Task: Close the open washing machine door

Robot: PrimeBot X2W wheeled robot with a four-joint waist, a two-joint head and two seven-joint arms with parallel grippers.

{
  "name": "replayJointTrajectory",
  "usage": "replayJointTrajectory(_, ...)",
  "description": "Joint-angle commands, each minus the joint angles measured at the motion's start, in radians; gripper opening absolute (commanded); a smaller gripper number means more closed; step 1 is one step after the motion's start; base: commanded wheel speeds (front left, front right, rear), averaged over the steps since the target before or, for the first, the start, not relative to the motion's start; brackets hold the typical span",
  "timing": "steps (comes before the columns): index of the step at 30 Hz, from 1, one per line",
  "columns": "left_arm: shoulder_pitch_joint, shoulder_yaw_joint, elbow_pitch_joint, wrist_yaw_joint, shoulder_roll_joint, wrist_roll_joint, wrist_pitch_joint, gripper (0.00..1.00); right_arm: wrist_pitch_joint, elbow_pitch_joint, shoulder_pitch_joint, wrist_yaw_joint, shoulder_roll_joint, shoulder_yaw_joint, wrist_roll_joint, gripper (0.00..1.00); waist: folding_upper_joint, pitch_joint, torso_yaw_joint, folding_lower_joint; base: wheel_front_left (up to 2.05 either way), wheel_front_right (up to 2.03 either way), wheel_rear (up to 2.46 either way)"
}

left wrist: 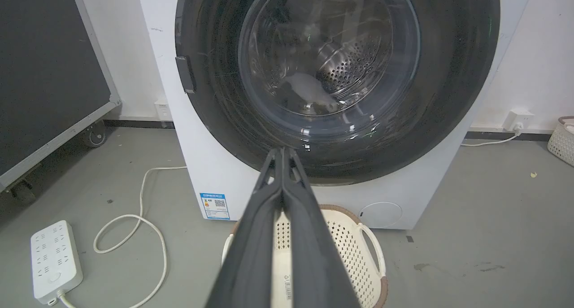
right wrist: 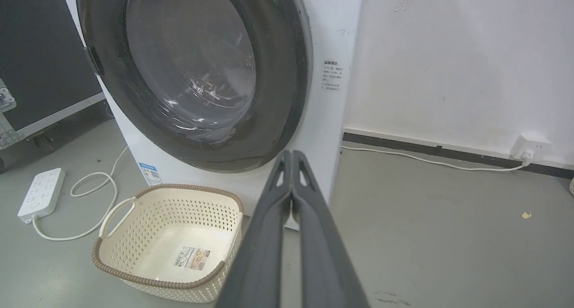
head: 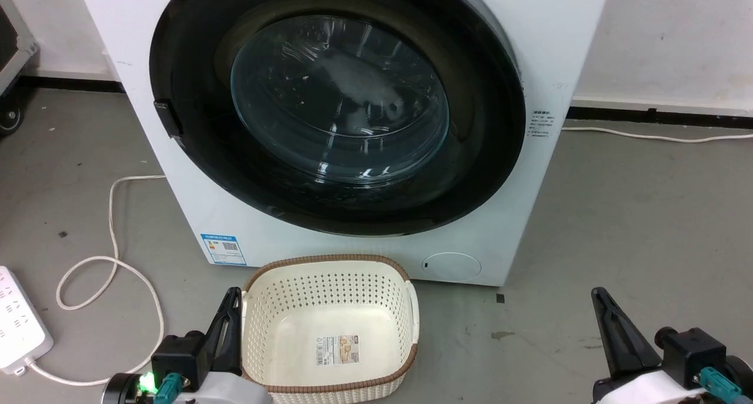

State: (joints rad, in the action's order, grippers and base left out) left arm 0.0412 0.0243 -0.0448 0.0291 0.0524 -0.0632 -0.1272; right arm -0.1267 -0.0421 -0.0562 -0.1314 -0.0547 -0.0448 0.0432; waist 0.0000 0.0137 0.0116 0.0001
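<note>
The white washing machine (head: 353, 248) stands straight ahead. Its round washing machine door (head: 485, 157), with a glossy black rim and a domed glass window (head: 341, 98), lies flat against the machine's front, its latch tab (head: 167, 119) at the left edge. Through the glass the steel drum (left wrist: 350, 61) shows. My left gripper (head: 234, 295) is shut and empty, low beside the basket. My right gripper (head: 599, 295) is shut and empty at the lower right. Both are well short of the door (left wrist: 448, 97) (right wrist: 278, 75). The wrist views show each pair of fingers (left wrist: 282, 173) (right wrist: 291, 173) pressed together.
A cream perforated basket (head: 329, 286) sits on the floor right before the machine, between my grippers. A white power strip (head: 17, 324) and looped cable (head: 112, 216) lie at the left. A black wheeled case (left wrist: 45, 75) stands farther left. A wall socket (right wrist: 529, 146) is at the right.
</note>
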Motion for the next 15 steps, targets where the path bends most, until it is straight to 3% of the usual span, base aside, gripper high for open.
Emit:
replayJointTrajectory(1, -0.011, -0.002, 0.005, -0.005, -0.001, 0.005, 0.006, 0.0, 0.005, 0.009, 0.014, 0.0, 0.002, 0.003, -0.005, 0.0, 0.0, 0.0, 0.0, -0.0001, 0.0, 0.0, 0.0)
replayJointTrajectory(15, -0.019, -0.007, 0.015, -0.011, -0.001, 0.02, 0.036, 0.0, 0.036, 0.017, 0.025, 0.0, 0.003, 0.014, -0.015, 0.0, 0.0, -0.004, -0.003, -0.0001, 0.0, 0.0, 0.0)
